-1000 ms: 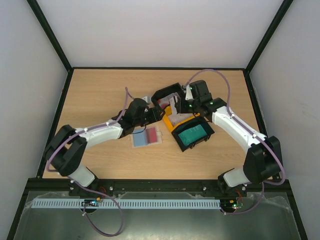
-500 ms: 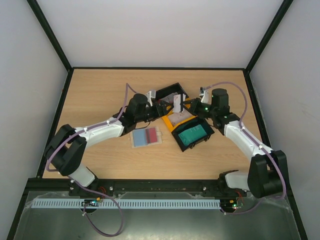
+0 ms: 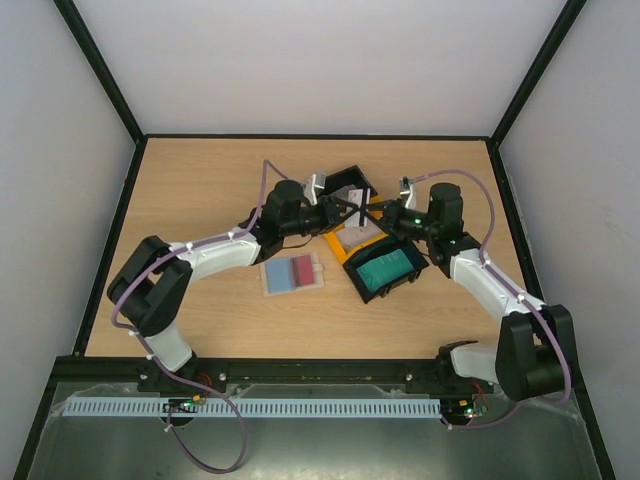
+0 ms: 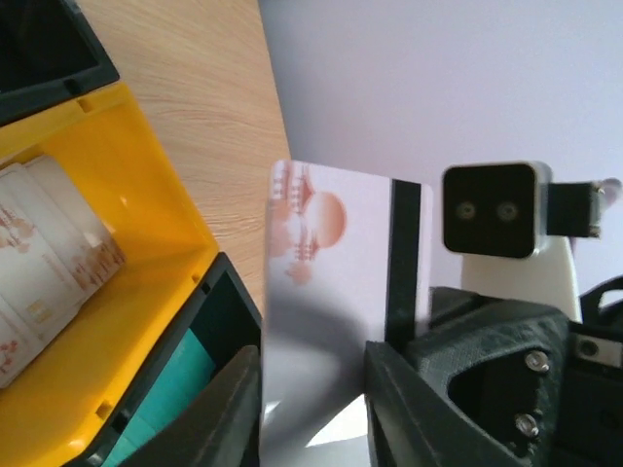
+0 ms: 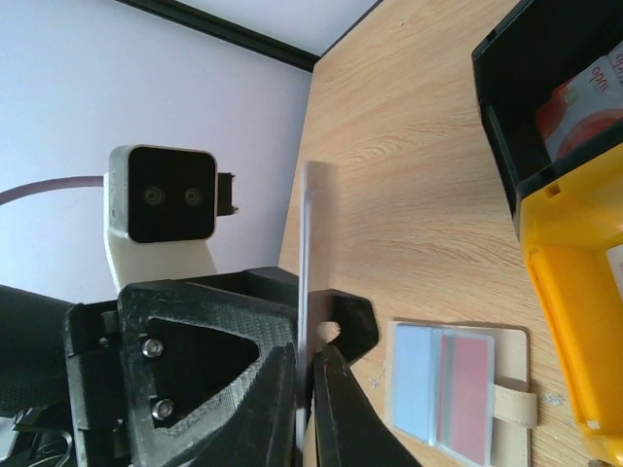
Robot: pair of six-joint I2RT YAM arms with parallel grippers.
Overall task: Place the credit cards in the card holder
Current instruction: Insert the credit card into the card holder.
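Note:
A whitish credit card point(image 3: 355, 207) with a dark stripe and an orange-red print point(image 4: 336, 253) is held on edge in the air above the tray, between both grippers. My right gripper point(image 3: 383, 212) is shut on its faces point(image 5: 307, 365), and the card shows there as a thin line point(image 5: 313, 224). My left gripper point(image 3: 338, 212) is closing at the card. The card holder point(image 3: 293, 273) lies open on the table to the left, showing a blue and a red panel point(image 5: 458, 394).
A black-and-yellow three-compartment tray point(image 3: 333, 243) sits below the grippers. A teal card point(image 3: 383, 268) lies in its near black compartment, pale printed cards point(image 4: 49, 253) in the yellow one point(image 4: 165, 253), and a red-and-white card point(image 5: 584, 102) in the far black one.
The right gripper lifted the card off the tray. The left gripper reached in from the left, opened wide, then began to close at the card.

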